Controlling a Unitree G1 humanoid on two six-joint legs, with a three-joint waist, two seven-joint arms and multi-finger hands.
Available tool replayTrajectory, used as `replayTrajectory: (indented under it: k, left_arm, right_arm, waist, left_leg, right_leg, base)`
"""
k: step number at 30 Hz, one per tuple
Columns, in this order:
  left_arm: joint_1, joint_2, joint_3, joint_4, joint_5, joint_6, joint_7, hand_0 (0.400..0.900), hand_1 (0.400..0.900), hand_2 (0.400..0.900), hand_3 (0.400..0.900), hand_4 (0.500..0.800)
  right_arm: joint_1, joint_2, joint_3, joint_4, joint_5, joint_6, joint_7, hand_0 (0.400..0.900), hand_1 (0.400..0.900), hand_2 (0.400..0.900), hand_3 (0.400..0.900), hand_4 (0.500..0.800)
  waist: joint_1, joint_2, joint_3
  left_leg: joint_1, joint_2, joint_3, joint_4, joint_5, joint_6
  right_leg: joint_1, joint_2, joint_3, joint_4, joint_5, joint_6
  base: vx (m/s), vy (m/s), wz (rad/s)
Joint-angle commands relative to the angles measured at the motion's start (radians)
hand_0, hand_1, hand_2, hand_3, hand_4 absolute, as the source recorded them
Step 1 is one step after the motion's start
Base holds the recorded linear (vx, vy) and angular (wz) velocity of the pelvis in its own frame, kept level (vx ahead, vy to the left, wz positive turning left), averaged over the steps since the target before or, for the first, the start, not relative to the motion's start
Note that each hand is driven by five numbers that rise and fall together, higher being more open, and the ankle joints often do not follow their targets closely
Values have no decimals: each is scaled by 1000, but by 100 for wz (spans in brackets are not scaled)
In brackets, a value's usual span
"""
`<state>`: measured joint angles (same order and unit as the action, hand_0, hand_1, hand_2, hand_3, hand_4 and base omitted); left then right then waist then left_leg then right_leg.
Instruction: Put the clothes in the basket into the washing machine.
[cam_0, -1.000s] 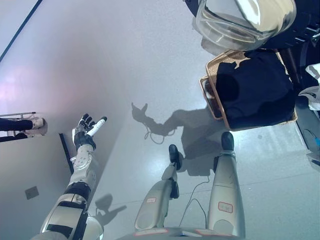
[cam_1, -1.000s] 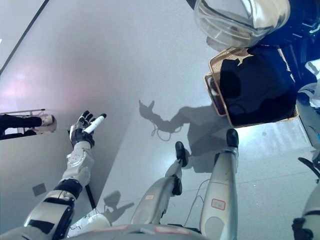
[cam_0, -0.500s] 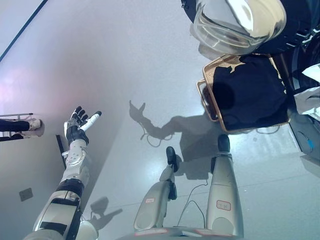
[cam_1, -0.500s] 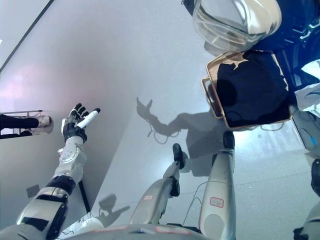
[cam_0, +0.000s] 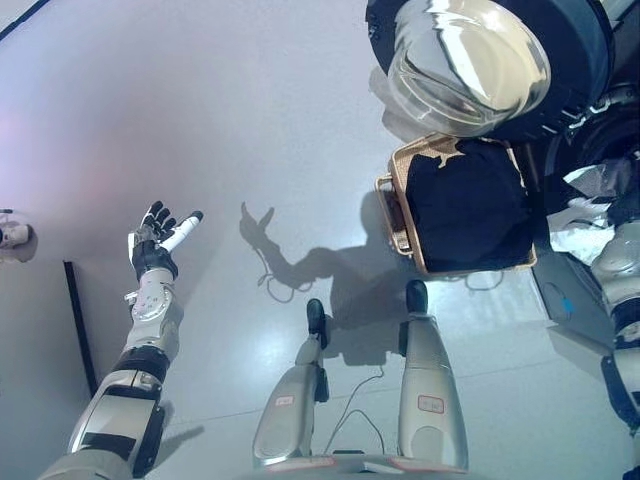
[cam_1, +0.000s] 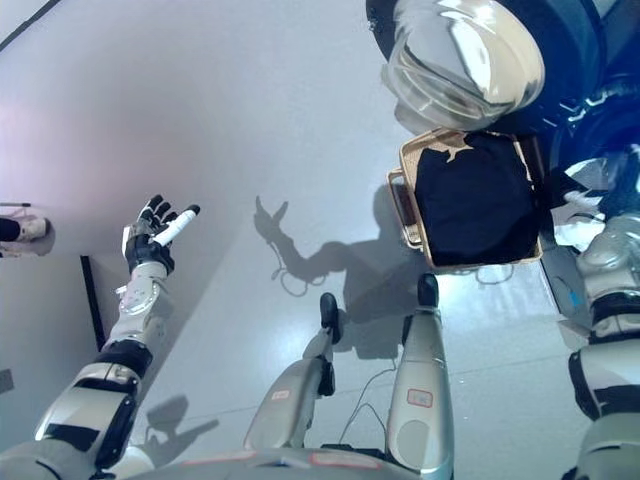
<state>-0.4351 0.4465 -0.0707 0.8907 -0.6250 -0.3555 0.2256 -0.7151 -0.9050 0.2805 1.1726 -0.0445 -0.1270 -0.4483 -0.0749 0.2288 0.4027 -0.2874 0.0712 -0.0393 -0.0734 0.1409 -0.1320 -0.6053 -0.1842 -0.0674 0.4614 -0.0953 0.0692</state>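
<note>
A woven basket (cam_0: 399, 205) stands on the floor at the upper right, filled with dark clothes (cam_0: 465, 205). Just beyond it the washing machine's round glass door (cam_0: 465, 65) hangs open, with the dark front of the machine (cam_0: 590, 120) to its right. My left hand (cam_0: 152, 240) is raised far out to the left, open and holding nothing. My right forearm (cam_0: 622, 265) comes in at the right edge. My right hand (cam_1: 565, 195) lies beside a pale crumpled cloth (cam_0: 585, 195) at the basket's right side, and its fingers cannot be made out.
A person's shoe (cam_1: 20, 228) shows at the left edge. A dark strip (cam_0: 78, 320) runs along the floor on the left. Pale grey floor stretches between my left hand and the basket.
The whole view has shifted, bringing the washer door and basket more to the left. My right forearm now shows at the right edge. The left hand stays raised and open.
</note>
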Motion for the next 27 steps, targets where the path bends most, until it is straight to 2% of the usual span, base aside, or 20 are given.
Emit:
replayTrajectory:
  k: [1, 8, 13, 19, 23, 27]
  left_arm:
    - [-20, 91, 44, -16, 41, -81, 30, 900, 900, 900, 900, 800]
    - [-20, 96, 4, -67, 89, -70, 29, 900, 900, 900, 900, 800]
    - [13, 99, -12, -135, 155, -58, 31, 900, 900, 900, 900, 800]
    - [99, 102, 26, -170, 224, -43, 36, 900, 900, 900, 900, 800]
    - [165, 109, 75, -175, 254, -29, 30, 900, 900, 900, 900, 800]
    - [203, 110, 100, -176, 259, -28, 27, 900, 900, 900, 900, 800]
  right_arm:
    - [16, 20, 10, -1, -25, -10, -37, 900, 900, 900, 900, 800]
    - [118, 154, -12, 3, 31, -33, 24, 900, 900, 900, 900, 800]
    - [223, 276, -82, -7, 121, -65, 47, 900, 900, 900, 900, 800]
    - [310, 377, -100, -20, 135, -80, 85, 900, 900, 900, 900, 800]
    - [380, 407, -114, -44, 111, -80, 105, 900, 900, 900, 900, 800]
    - [386, 418, -123, -27, 113, -80, 109, 900, 900, 900, 900, 800]
  waist:
    - [-6, -80, -54]
    - [-8, -136, -53]
    - [-8, -178, -84]
    - [-1, -226, -129]
    - [5, -265, -169]
    - [14, -278, -190]
  left_leg:
    - [76, 61, -23, 141, -141, -10]
    - [104, 56, -28, 133, -151, 0]
    - [155, 63, -26, 121, -165, 3]
    - [203, 66, -7, 143, -200, 9]
    - [231, 72, -1, 165, -223, 10]
    - [250, 74, 5, 166, -235, 11]
  right_leg:
    - [72, -48, 74, -149, 158, 79]
    - [132, -62, 62, -195, 194, 101]
    - [205, -66, 47, -252, 214, 111]
    - [266, -56, 55, -306, 234, 121]
    - [310, -45, 54, -331, 236, 124]
    - [332, -37, 50, -349, 238, 124]
  base:
    - [-48, 61, -3]
    - [-64, 51, 2]
    - [-1, 64, -2]
    - [12, 55, -19]
    - [33, 2, -11]
    - [35, -12, -7]
